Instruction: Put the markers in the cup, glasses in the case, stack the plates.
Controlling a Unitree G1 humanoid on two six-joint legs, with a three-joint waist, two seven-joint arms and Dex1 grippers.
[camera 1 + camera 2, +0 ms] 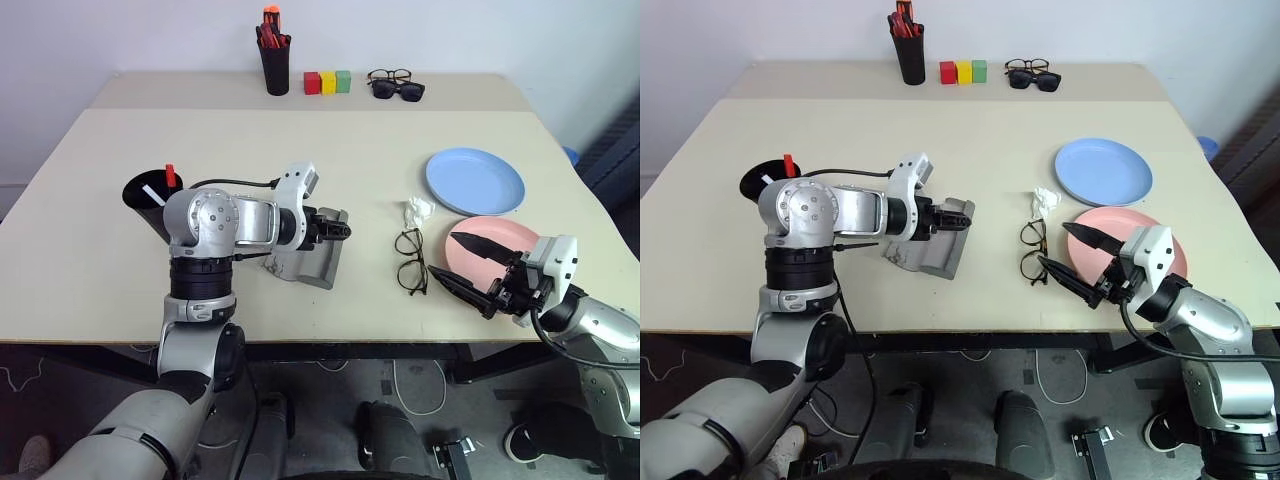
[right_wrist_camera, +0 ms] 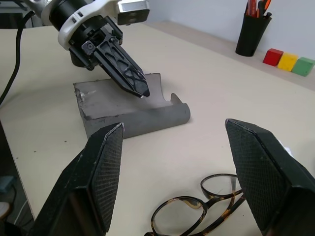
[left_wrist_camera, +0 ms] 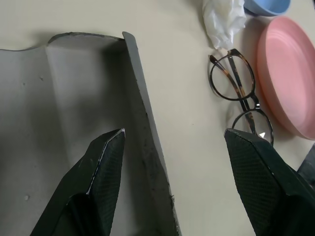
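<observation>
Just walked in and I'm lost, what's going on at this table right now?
A humanoid robot is tidying. Its left gripper hangs open over the open grey case, holding nothing. The right gripper waits open beside the glasses, which lie on the table. Markers stand in the cup; the blue plate and pink plate are unstacked.

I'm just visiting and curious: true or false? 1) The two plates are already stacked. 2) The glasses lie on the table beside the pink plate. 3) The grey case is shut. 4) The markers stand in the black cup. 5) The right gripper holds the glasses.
1) False: the blue plate and pink plate lie side by side.
2) True: the glasses rest on the table.
3) False: the case lies open under the left gripper.
4) True: the markers are in the cup.
5) False: the right gripper is open and empty.
</observation>
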